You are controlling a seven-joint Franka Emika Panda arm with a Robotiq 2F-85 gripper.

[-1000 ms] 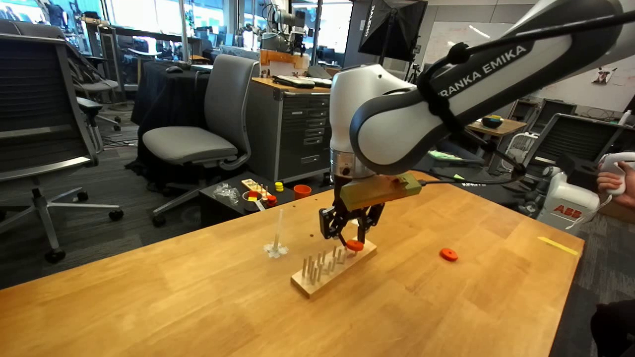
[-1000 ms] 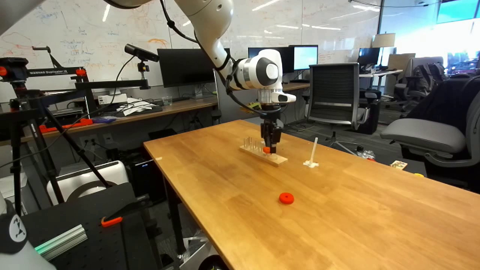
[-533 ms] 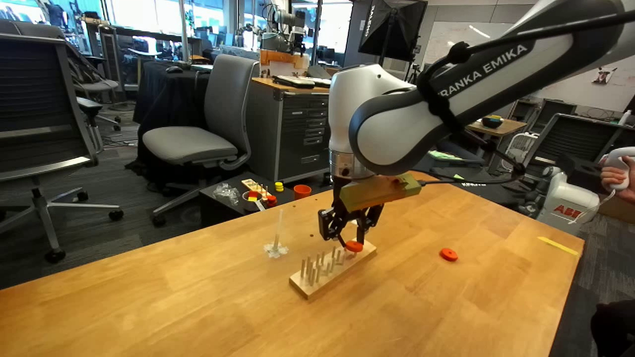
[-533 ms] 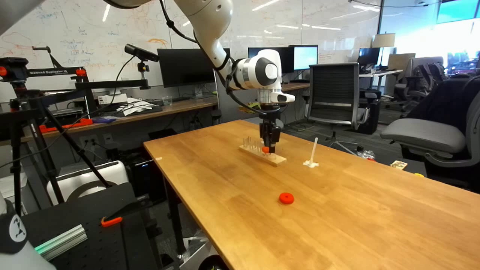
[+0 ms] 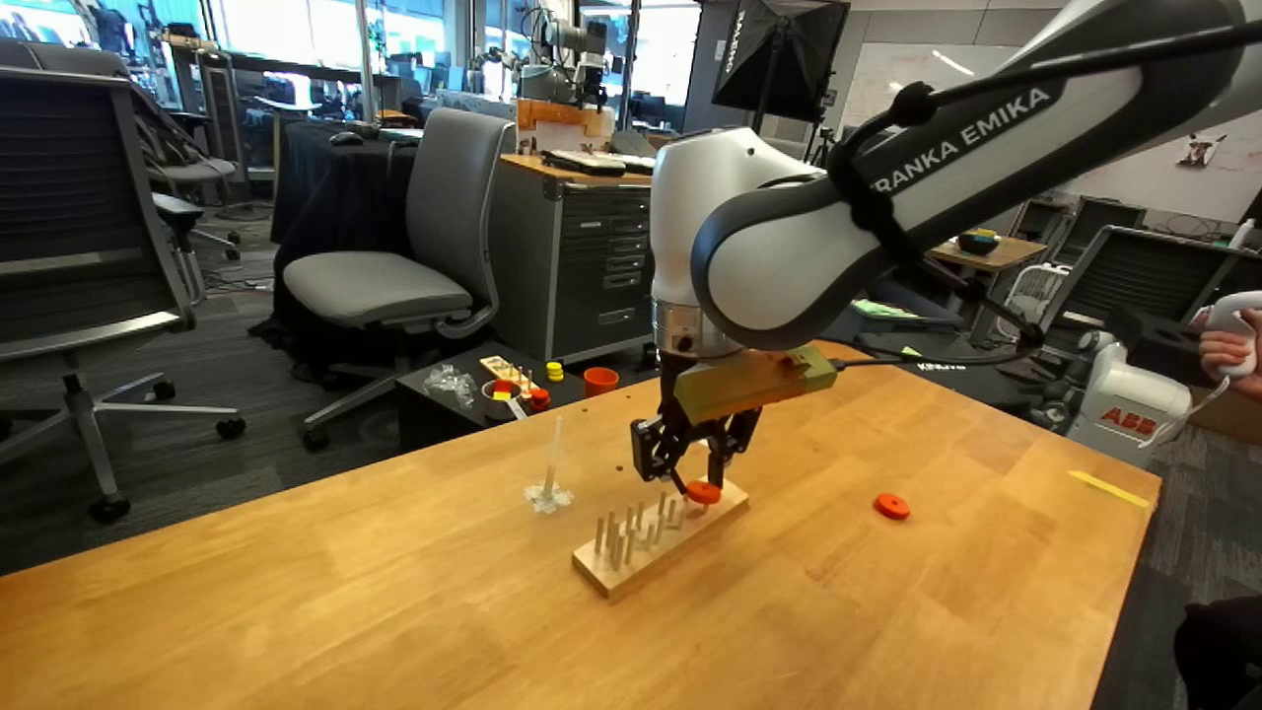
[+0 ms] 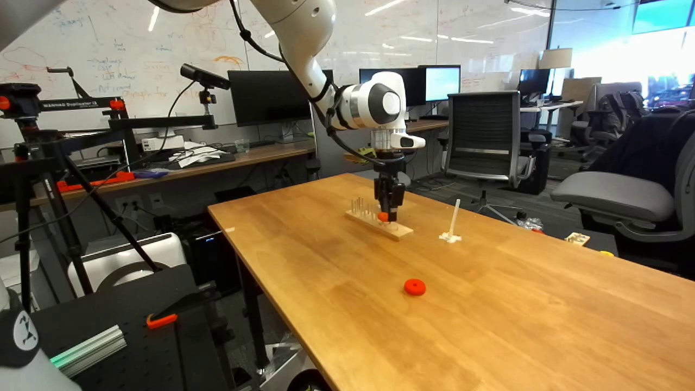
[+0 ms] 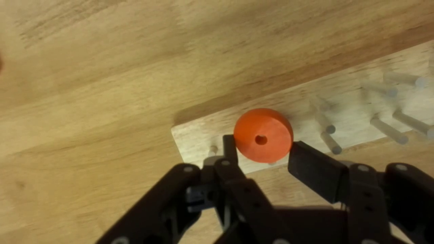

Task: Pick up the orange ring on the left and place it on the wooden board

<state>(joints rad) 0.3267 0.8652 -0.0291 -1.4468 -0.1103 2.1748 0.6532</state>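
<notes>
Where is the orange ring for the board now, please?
In the wrist view, the orange ring is right of centre, gripped by the claw, over the wooden board.

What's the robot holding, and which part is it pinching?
The orange ring, pinched between the jaws at opposite sides of its round outer edge.

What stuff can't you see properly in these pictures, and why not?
Wrist view: whether the orange ring touches anything on the wooden board; the ring itself hides what's below.
Wrist view: what the reddish sliver is; the left edge cuts it off, and it's blurry.
An exterior view: the face of whoever owns this hand; outside the right edge.
An exterior view: the whiteboard writing; too small and faint to read.
</notes>
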